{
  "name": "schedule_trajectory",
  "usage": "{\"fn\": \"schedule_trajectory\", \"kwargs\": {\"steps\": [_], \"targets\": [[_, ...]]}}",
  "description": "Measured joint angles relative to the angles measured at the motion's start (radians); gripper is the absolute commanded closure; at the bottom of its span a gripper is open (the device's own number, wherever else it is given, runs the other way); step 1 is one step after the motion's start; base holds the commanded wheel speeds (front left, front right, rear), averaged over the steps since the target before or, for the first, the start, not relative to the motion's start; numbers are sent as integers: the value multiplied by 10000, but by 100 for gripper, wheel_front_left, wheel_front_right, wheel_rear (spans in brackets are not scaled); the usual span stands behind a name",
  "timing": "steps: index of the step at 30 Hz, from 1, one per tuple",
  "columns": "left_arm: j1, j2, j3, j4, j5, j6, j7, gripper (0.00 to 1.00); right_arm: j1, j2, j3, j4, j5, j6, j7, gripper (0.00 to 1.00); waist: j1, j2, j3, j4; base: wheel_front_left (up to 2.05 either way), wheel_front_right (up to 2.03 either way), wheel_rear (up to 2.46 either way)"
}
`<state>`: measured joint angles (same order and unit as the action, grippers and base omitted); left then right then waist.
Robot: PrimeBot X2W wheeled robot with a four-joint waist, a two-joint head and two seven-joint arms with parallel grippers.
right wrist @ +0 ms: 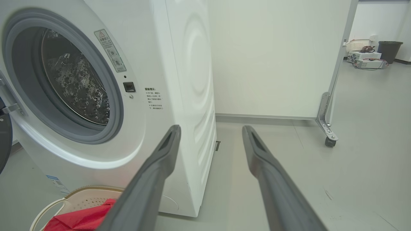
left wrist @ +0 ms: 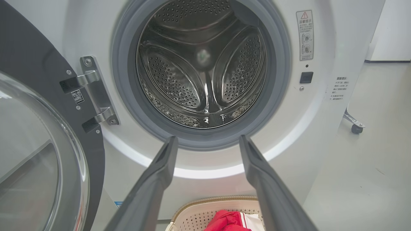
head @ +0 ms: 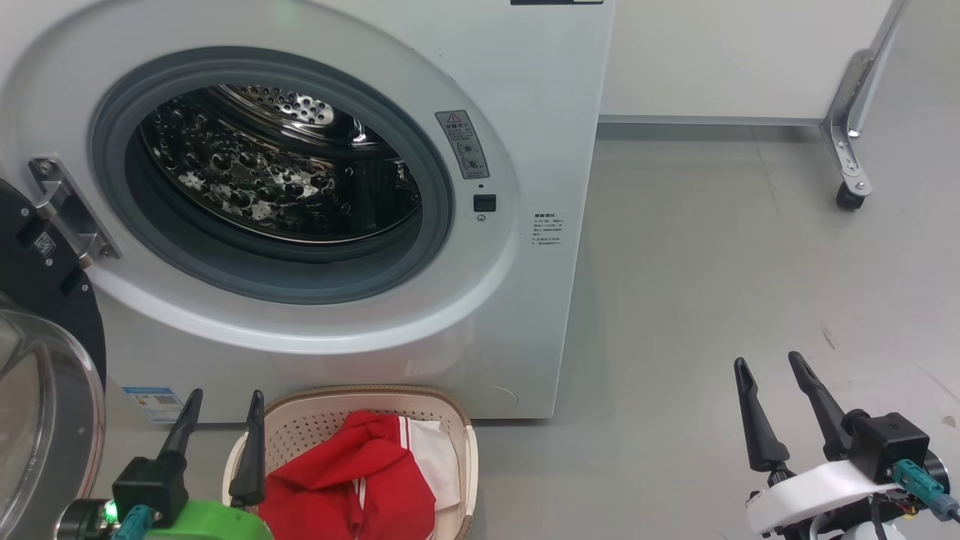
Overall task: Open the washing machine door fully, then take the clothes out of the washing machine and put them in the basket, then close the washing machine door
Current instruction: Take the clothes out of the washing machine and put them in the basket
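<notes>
Left gripper (head: 227, 393) nearest, lower left: fingers spread wide, holding nothing, touching nothing. Washing machine door (head: 45, 300) hangs open at far left. Basket (head: 375, 391) just right of that gripper, on the floor against the washing machine (head: 525, 75), red clothes (head: 345, 480) inside. Right gripper (head: 768, 358) over floor, spread, empty. Castered frame leg (head: 847, 142) far right.

Head camera high, tilted down, washing machine (head: 525, 90) at 11 o'clock, left wrist camera near, square to drum (left wrist: 173, 80), right wrist camera low, oblique, all three share basket (head: 315, 427).
</notes>
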<state>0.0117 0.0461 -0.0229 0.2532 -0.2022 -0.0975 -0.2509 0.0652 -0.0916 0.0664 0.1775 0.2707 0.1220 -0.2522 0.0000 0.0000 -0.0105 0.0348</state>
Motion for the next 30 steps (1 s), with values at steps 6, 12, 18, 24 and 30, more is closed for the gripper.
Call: {"fn": "schedule_trajectory", "kwargs": {"steps": [6, 12, 18, 24, 30], "targets": [[112, -2, -8, -33, -2, -2, 2, 0, 0, 0, 8, -29, 0, 2, 0, 0, 0, 0, 12, -25, 0, 0, 0], [141, -8, -29, -102, -65, -2, 2, 0, 0, 0, 10, -33, -2, 0, 0, 0, 0, 0, 19, -62, 0, 0, 0], [156, -10, -63, -190, -77, -2, 2, 0, 0, 2, 10, -35, -2, 0, 0, 0, 0, 0, 17, -98, 0, 0, 0], [190, -13, -81, -245, -77, -48, 2, 0, 0, 2, 10, -35, -2, 0, 0, 0, 0, 0, 20, -101, 0, 0, 0], [201, -15, -52, -290, -77, -40, 2, 0, 0, 0, 10, -35, 0, 0, 0, 0, 0, 0, 35, -80, -11, 11, 0]]}}
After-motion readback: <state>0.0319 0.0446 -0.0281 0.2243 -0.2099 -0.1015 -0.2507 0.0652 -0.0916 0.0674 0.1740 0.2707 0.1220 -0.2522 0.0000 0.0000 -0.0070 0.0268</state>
